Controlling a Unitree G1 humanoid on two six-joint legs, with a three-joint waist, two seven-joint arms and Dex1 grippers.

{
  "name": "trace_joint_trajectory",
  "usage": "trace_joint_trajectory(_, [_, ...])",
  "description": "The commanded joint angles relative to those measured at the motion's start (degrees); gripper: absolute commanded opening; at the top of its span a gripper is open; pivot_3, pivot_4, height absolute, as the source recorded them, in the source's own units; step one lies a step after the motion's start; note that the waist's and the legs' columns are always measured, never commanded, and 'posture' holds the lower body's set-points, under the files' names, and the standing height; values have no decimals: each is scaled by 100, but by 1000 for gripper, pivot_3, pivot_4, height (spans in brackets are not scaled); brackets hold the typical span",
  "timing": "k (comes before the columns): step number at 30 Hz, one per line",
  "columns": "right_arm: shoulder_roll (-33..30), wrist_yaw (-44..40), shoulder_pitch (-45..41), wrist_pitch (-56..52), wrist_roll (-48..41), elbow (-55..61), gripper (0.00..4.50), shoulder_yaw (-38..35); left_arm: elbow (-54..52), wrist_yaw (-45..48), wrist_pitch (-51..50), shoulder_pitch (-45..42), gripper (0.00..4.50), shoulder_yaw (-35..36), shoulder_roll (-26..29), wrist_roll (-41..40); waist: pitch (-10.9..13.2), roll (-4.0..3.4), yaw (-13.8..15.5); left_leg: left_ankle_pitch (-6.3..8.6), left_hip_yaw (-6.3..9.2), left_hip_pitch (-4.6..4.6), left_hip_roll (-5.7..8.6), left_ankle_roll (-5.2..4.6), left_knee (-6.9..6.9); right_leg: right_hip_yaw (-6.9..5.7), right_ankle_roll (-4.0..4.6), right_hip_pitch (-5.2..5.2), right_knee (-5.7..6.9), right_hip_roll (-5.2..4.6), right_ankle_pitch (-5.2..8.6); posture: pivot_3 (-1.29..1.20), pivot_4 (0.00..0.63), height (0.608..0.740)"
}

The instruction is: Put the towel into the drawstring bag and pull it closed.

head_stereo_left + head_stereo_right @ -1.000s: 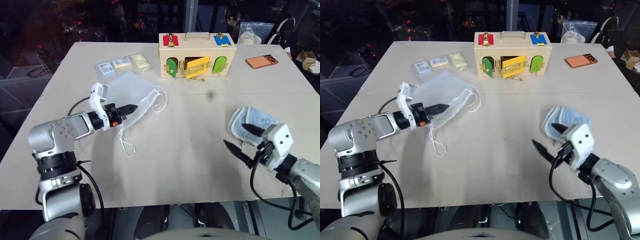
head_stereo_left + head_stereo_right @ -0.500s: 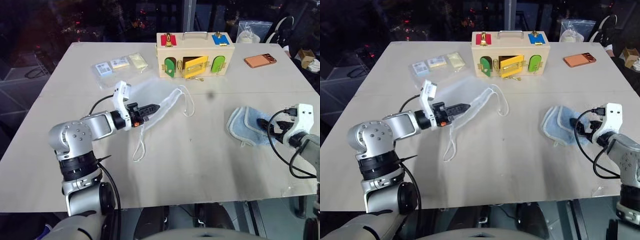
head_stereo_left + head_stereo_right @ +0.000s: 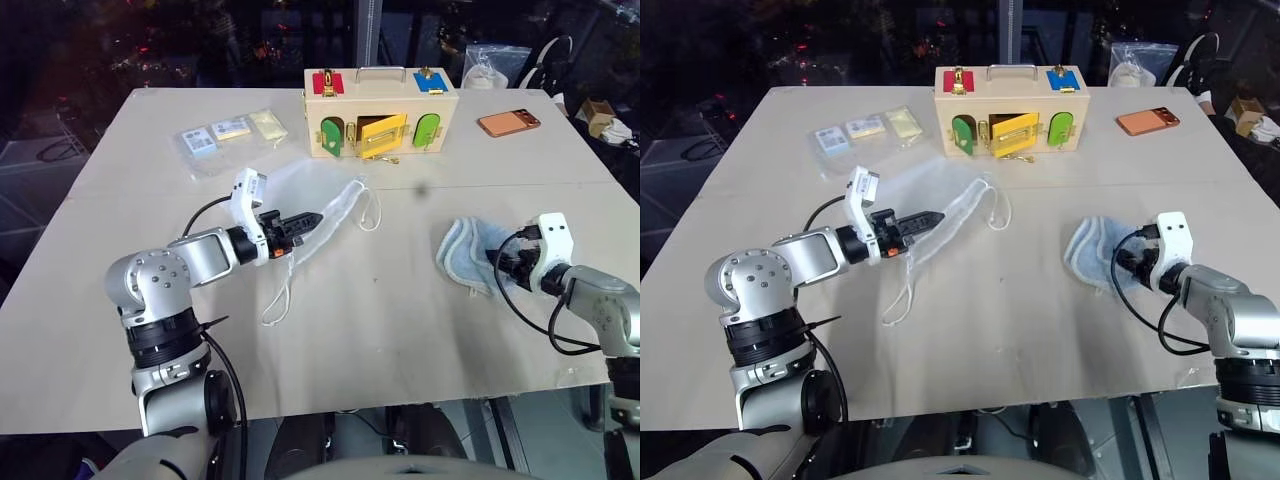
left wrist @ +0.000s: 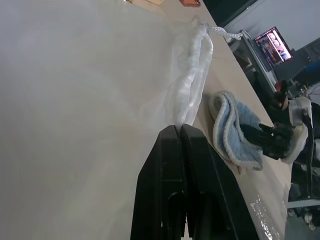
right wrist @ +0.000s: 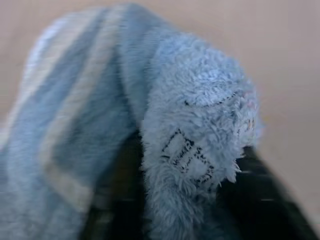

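At right of centre the right gripper (image 3: 1132, 266) pinches a fold of the towel (image 3: 1090, 252) and should bite deep before lifting, while the left gripper (image 3: 303, 220), left of centre, holds the drawstring bag (image 3: 318, 198) clamped by its edge.

The towel (image 3: 468, 252) sits bunched on the robot's right side of the tabletop — light blue terry, whitish trim along its edges, one end humped up in a fuzzy fold. Well apart from it, over on the left, the drawstring bag (image 3: 322, 200) — sheer white mesh, crumpled and partly lifted off the surface, its gathered mouth turned toward the towel. One thin white cord loops out at that mouth; another cord (image 3: 280, 296) trails down in a long loop toward the table's near edge.
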State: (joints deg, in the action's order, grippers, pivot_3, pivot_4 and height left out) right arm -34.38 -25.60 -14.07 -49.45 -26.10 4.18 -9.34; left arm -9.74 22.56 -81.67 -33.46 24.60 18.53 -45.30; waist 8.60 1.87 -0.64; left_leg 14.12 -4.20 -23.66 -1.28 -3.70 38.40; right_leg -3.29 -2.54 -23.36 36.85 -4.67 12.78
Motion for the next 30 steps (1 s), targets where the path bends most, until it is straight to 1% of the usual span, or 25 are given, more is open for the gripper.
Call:
trace_joint_trajectory(1, [303, -526, 336, 250, -383, 479, 296, 97, -221, 6, 105, -17, 0, 21, 13, -197, 0, 0, 2, 0, 2, -3, 0, 1, 0, -2, 0, -1, -1, 0, 0, 0, 150, 740])
trace_joint_trajectory(2, [402, -660, 383, 353, -547, 657, 107, -3, -205, 9, 116, -19, 0, -11, 18, -197, 1, -1, -2, -1, 2, -3, 0, 2, 0, -1, 0, -1, -1, 0, 0, 0, 150, 740])
trace_joint_trajectory(3, [525, -896, 461, 490, -824, 932, 105, -109, -182, 19, 128, -19, 0, -67, 27, -187, 2, -3, -8, -2, 2, -4, -1, 4, -1, -1, 0, -2, -2, 0, 0, 0, 150, 740])
trace_joint_trajectory(5, [848, -1225, 563, 467, -1662, 1506, 103, -402, -154, 73, 194, 9, 0, -245, 78, -131, 18, -26, -7, -7, 3, -8, -3, 13, -7, 0, 0, -9, -1, 4, 0, 0, 150, 740])
trace_joint_trajectory(7, [1279, -1248, 502, 263, -2982, 2093, 103, -649, -92, 141, 279, 48, 0, -424, 87, -97, 32, -50, -2, -8, 3, -9, -2, 15, -8, 1, 0, -11, 0, 3, 0, 0, 150, 740])
trace_joint_trajectory(8, [1530, -1140, 363, 239, -3459, 2235, 103, -631, -62, 184, 329, 80, 0, -548, 97, -65, 33, -51, -4, -8, 3, -9, -1, 14, -8, 1, 0, -11, 1, 2, 0, 0, 150, 740])
trace_joint_trajectory(9, [1743, -1057, 217, 243, -3704, 2296, 102, -536, -33, 237, 373, 107, 0, -665, 115, -47, 33, -51, -9, -8, 4, -8, -2, 14, -8, 0, 0, -11, 2, 2, -1, 0, 150, 740])
trace_joint_trajectory(10, [1934, -992, 51, 301, -3660, 2241, 102, -339, -24, 290, 425, 135, 0, -785, 135, -29, 33, -51, -9, -8, 4, -6, -3, 14, -8, 1, 1, -10, 2, 2, -1, 0, 150, 740])
trace_joint_trajectory(12, [2244, -905, -282, 510, -3113, 1860, 99, 203, -18, 363, 465, 152, 0, -920, 125, -55, 31, -48, -4, -8, 5, -4, -1, 14, -7, -1, 2, -9, 2, 1, -1, 0, 150, 740])
trace_joint_trajectory(16, [2546, -777, -793, 1123, -1629, 636, 95, 1338, -127, 435, 459, 112, 0, -974, 29, -234, 32, -50, 14, -8, 2, -8, 1, 14, -7, 0, 3, -15, 2, 1, -1, 0, 150, 740])
trace_joint_trajectory(18, [2577, -636, -973, 1428, -838, -142, 94, 1847, -256, 433, 369, 81, 0, -855, -56, -425, 32, -50, 6, -9, -1, -22, 6, 14, -8, -1, 3, -27, 2, -4, -1, 0, 150, 740])
trace_joint_trajectory(20, [2455, -734, -972, 1789, -184, -698, 93, 2284, -413, 425, 270, 105, 0, -687, -56, -629, 35, -53, 4, -9, -8, -23, 7, 14, -8, 0, 2, -32, 2, -5, -1, 0, 150, 740])
trace_joint_trajectory(22, [2362, -802, -927, 1993, 160, -953, 91, 2509, -502, 399, 226, 150, 0, -553, -15, -731, 35, -52, -4, -9, -3, -26, 6, 15, -8, -2, 1, -31, 0, -5, -2, 0, 150, 740])
trace_joint_trajectory(25, [2278, -686, -1004, 2190, 658, -1220, 86, 2704, -588, 388, 113, 176, 0, -247, 81, -875, 35, -52, -16, -9, -5, -22, 4, 15, -9, -8, 1, -31, 1, -3, -1, 0, 150, 740])
trace_joint_trajectory(28, [2270, -582, -1107, 2271, 1000, -1436, 85, 2730, -569, 158, -5, 35, 0, 202, 45, -1199, 36, -53, -13, -10, -1, -22, 3, 17, -9, -8, 2, -30, 3, -8, -1, 0, 150, 740])
trace_joint_trajectory(30, [2244, -551, -1181, 2343, 1223, -1547, 85, 2756, -608, 60, -47, -6, 0, 347, 54, -1403, 32, -50, -16, -12, 2, -15, 3, 21, -9, -5, 2, -25, 4, -9, -1, 0, 150, 740])
